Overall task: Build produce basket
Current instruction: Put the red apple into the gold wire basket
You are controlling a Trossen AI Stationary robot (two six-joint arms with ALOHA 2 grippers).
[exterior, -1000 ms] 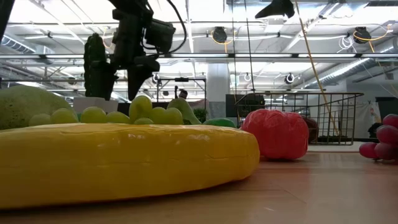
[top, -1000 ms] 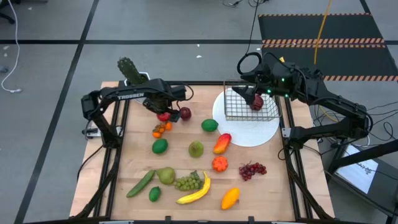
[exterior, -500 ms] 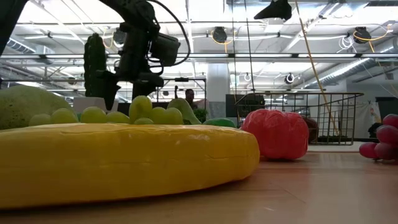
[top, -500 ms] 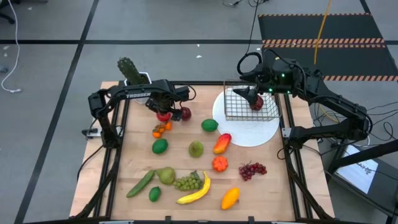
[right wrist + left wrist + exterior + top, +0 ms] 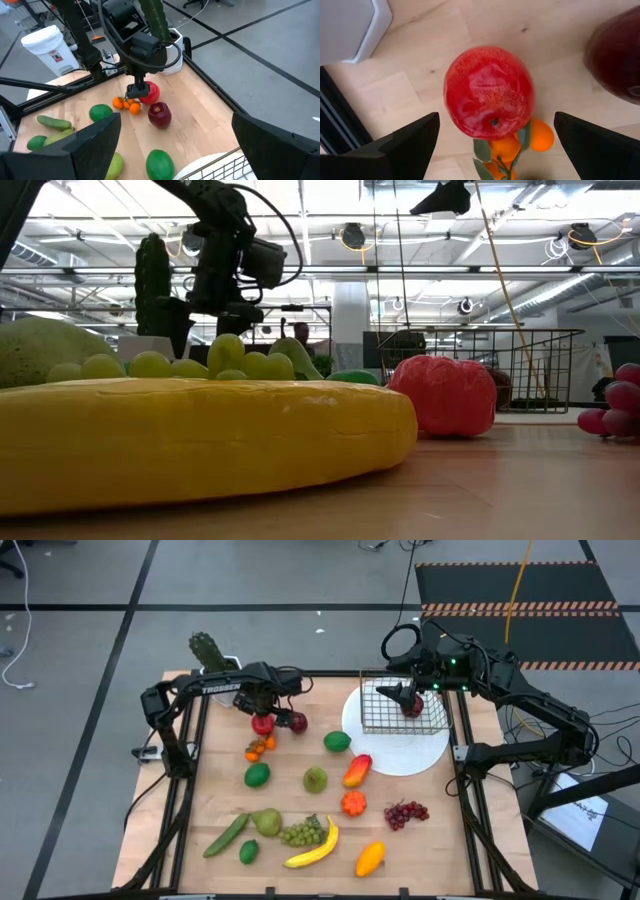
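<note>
In the overhead view we see the left gripper (image 5: 264, 710) in the upper left of the frame, hanging directly above a glossy bright red toy apple (image 5: 263, 724) on the pale wooden table (image 5: 300, 800). Its wrist view shows that apple (image 5: 488, 92) centred between the two dark fingers (image 5: 405, 145), which stand wide apart and hold nothing. A sprig of small orange toy fruits (image 5: 520, 145) touches the apple's edge, and a darker red apple (image 5: 298, 722) lies just beside it. The left arm reaches in from the table's left edge, bent at the elbow, wrist pointing down.

The right gripper (image 5: 400, 697) sits upper right of centre, over the square silver wire-mesh basket (image 5: 378, 718), which rests on a round white plate (image 5: 420, 755). Its jaws are spread wide and empty, and a dark red fruit (image 5: 412, 708) lies in the basket beneath it. The remaining produce is scattered across the middle and lower table, including a yellow toy banana (image 5: 318, 848).
</note>
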